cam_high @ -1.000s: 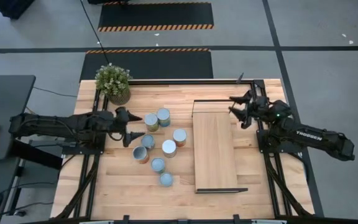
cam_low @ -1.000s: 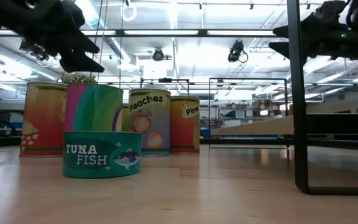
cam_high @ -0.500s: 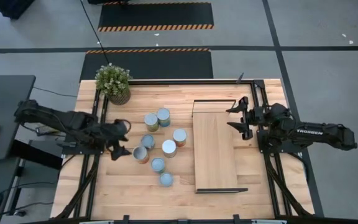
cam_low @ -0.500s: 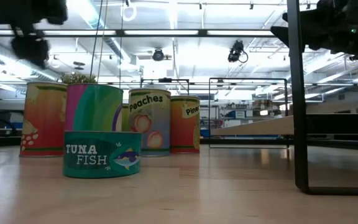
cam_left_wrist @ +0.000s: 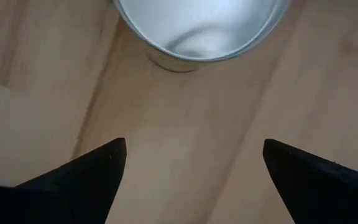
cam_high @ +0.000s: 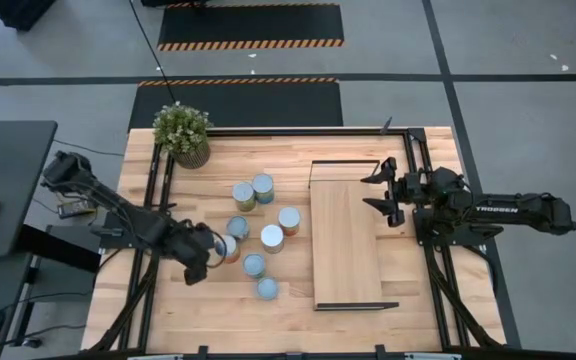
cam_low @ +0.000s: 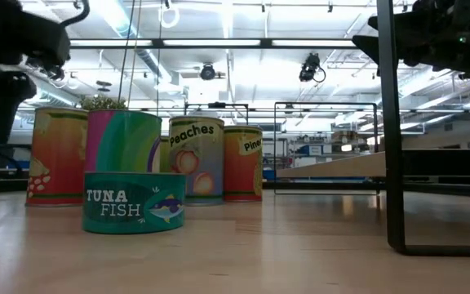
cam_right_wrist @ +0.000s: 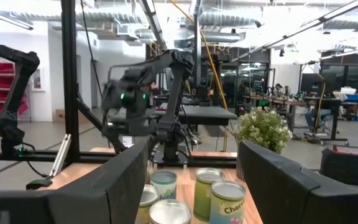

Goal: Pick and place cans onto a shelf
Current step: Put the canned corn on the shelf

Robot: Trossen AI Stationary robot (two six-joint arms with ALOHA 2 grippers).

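Observation:
Several cans stand upright in a cluster on the tabletop, left of the shelf, a long light-wood board with black frame ends. In the low view a flat tuna can stands in front of taller cans. My left gripper points down at the table, open, just left of the cluster's left-hand can. That can's silvery top shows beyond the fingers, with bare wood between them. My right gripper hovers open at the shelf's right edge, pointing left toward the cans.
A potted plant stands at the table's far left corner. The shelf's black frame post rises on the low view's right. Bare tabletop lies near the front edge, between the cans and the shelf's near end.
My left gripper has swung from beside the far cans toward the table's near edge and tipped from slanting down to pointing nearly straight down beside the left-hand can, staying open. My right gripper has drifted slightly toward the near edge. No can has moved.

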